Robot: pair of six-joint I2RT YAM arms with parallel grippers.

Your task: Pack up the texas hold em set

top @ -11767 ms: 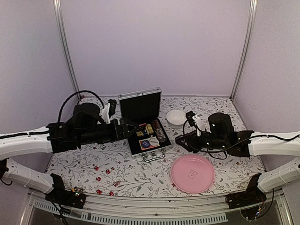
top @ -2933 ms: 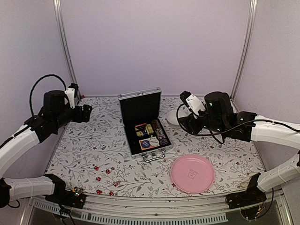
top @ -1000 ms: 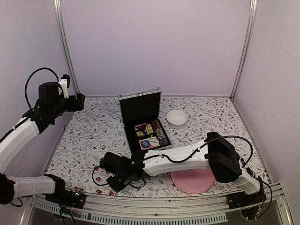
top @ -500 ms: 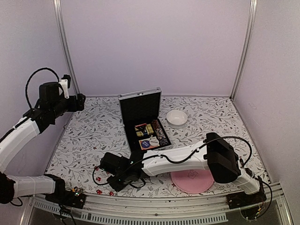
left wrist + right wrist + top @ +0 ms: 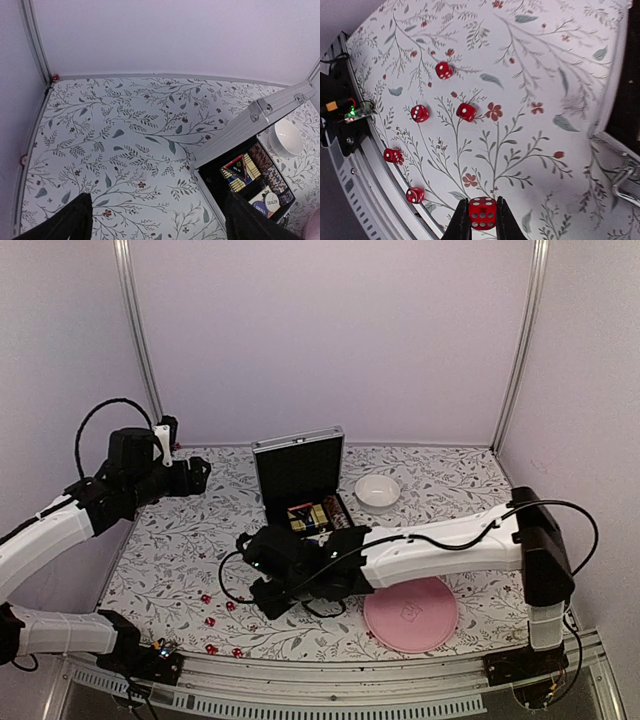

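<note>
front rail (image 5: 330, 680): runs along the near edge of the table (image 5: 180, 540); the closest loose dice (image 5: 419, 113) lie just inside it.
loose dice: five, scattered at the front left, none touching another.
right gripper (image 5: 482, 216): pinching one red die (image 5: 482, 210) between its fingertips, over the table between the loose dice and the case (image 5: 300, 468).
plate (image 5: 410, 612): pink, front right, near the rail, just beside the right arm.
case: open mid-table, lid upright, handle (image 5: 622, 185) on its near edge; cards (image 5: 239, 167) and chips (image 5: 272, 175) inside.
bowl (image 5: 378, 490): white, just right of the case, towards the back.
left gripper (image 5: 157, 220): fingers spread wide, nothing between them, above the back left.
open room: a broad flowered stretch from the left wall to the case.
right wrist only: the pinched die; overhead the arm hides it.
left wrist only: the disc (image 5: 265, 202) marked dealer; overhead the right arm covers the case's front.
</note>
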